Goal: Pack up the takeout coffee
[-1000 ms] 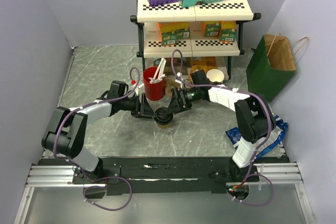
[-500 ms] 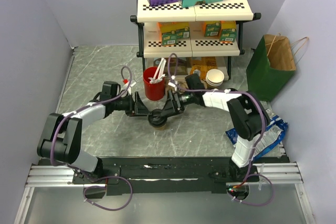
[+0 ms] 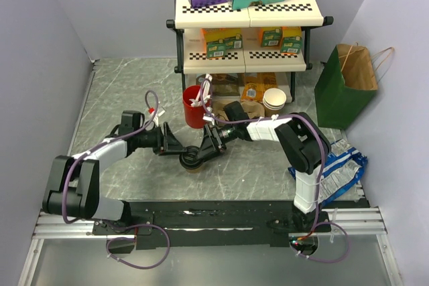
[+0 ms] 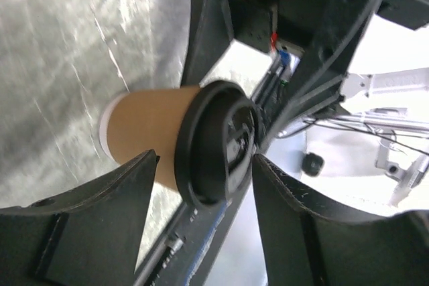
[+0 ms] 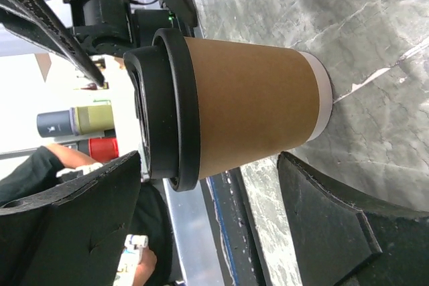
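Note:
The takeout coffee [image 3: 193,159], a brown paper cup with a black lid, stands upright on the grey marbled table [image 3: 120,92] between my two grippers. My left gripper [image 3: 176,152] is at its left side and my right gripper [image 3: 206,147] at its right side. Both are turned so one finger is above the other. In the left wrist view the cup [image 4: 144,132] sits just beyond the open left gripper [image 4: 204,165]. In the right wrist view the cup [image 5: 248,108] fills the space ahead of the wide-open right gripper [image 5: 209,165]. Neither pair of fingers clamps it.
A red cup of stirrers [image 3: 194,105] stands just behind the coffee. A shelf rack [image 3: 244,31] with boxes is at the back, with a stack of pale cups [image 3: 275,100] at its foot. A green paper bag [image 3: 348,88] stands at right, a blue-white packet [image 3: 338,165] near the right arm's base.
The cup and both grippers have shifted left and slightly toward the near edge. The left arm drew back while the right arm reached further across.

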`<state>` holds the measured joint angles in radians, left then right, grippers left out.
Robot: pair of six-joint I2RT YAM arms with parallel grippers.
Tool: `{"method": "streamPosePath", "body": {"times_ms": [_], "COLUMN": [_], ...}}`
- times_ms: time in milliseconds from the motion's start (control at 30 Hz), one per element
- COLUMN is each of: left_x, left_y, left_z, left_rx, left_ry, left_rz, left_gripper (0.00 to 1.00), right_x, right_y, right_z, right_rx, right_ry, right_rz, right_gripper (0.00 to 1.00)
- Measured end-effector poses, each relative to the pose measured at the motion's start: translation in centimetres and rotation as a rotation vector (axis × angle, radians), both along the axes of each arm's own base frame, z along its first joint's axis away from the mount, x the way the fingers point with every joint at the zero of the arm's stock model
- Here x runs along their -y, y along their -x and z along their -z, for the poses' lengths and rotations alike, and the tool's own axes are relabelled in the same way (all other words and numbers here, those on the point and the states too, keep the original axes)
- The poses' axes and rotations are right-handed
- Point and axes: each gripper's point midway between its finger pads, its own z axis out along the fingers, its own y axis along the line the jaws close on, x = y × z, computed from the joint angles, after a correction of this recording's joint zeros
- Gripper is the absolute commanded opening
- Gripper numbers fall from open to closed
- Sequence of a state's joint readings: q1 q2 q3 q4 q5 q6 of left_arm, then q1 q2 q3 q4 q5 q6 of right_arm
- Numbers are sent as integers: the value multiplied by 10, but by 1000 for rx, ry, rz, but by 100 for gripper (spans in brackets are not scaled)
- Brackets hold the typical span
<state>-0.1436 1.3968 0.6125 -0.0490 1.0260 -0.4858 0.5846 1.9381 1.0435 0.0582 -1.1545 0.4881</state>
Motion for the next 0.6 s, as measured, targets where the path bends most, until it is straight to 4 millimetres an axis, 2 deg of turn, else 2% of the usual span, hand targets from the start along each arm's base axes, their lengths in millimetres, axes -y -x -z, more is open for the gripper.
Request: {"method": "streamPosePath", "body": {"times_ms": [233,467,600], "left_x": [-3,-4,-3], "left_y": [16,19,18], "left_z": [-6,12,20], "left_rx": [-23,-111,-176], "left_ry": [49,39,45], "left_rz": [24,25,29], "left_gripper": [65,63,61], "right_x": [1,1,1], "right_y": [1,0,0], "right_z": [-1,-1,5], "right_rx": [7,0,-21], "right_ry": [2,6,30], "right_rz": [-5,-1,8], "right_gripper": [87,84,79]}}
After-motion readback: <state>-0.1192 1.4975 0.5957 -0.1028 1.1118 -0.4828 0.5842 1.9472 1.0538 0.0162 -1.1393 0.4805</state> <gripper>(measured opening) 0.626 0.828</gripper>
